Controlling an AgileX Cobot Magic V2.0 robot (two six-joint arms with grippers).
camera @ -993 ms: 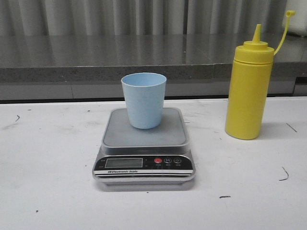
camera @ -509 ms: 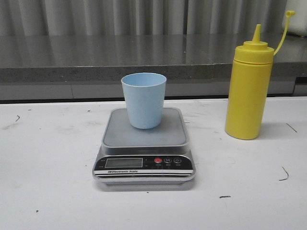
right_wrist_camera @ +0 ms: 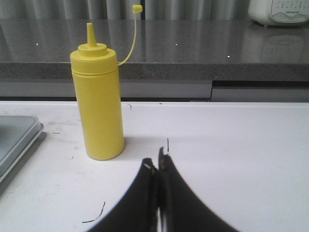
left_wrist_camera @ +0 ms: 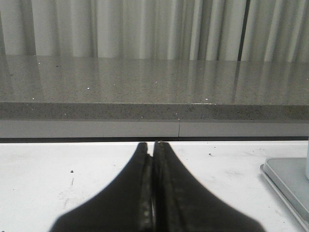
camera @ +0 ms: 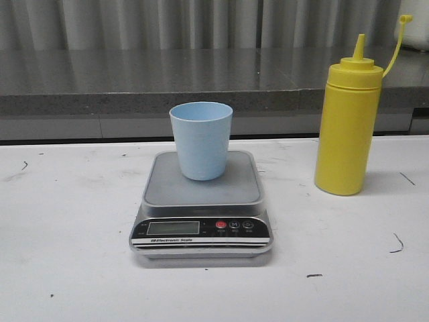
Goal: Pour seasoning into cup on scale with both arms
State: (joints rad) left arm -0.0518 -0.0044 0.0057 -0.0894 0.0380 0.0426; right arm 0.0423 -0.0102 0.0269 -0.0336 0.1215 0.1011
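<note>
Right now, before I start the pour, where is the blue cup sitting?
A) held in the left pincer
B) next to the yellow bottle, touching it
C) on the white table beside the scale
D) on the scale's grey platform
D: the cup stands upright on the platform of the scale, apart from the yellow bottle, and both pincers are shut on nothing.

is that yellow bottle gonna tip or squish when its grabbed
Probably tippy: the yellow bottle is tall on a narrow base, standing free on the table. Its plastic wall likely gives under squeeze. The cap strap looks thin and may flop.
</note>
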